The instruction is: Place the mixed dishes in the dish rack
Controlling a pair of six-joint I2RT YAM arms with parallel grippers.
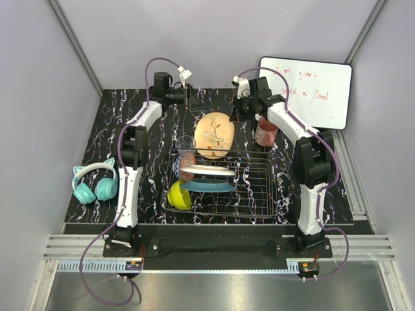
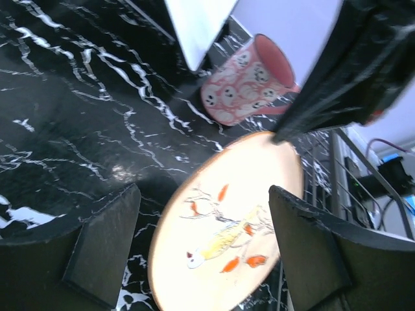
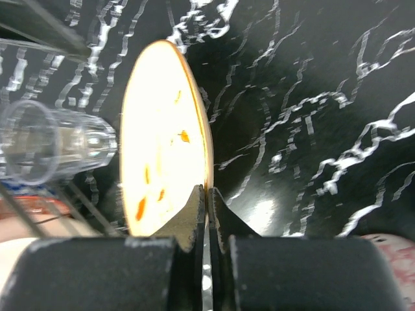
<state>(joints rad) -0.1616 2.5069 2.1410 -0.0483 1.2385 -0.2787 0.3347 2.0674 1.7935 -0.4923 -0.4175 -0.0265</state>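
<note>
The orange plate (image 1: 214, 135) with a bird picture stands tilted on its edge just behind the dish rack (image 1: 259, 194). My right gripper (image 1: 237, 115) is shut on its rim; in the right wrist view the jaws (image 3: 207, 191) pinch the plate's edge (image 3: 165, 136). My left gripper (image 1: 188, 98) is open and empty, above the plate (image 2: 227, 227) without touching it. The rack holds the white plate (image 1: 207, 170), teal plate (image 1: 209, 186), yellow-green bowl (image 1: 178, 195), clear glass (image 1: 186, 143) and small red-patterned bowl (image 1: 187, 159). The reddish-brown cup (image 1: 264, 131) stands on the table at the right.
A white board with red writing (image 1: 311, 91) leans at the back right. Teal headphones (image 1: 95, 183) lie at the left of the black marbled table (image 1: 130, 116). Grey walls enclose the table.
</note>
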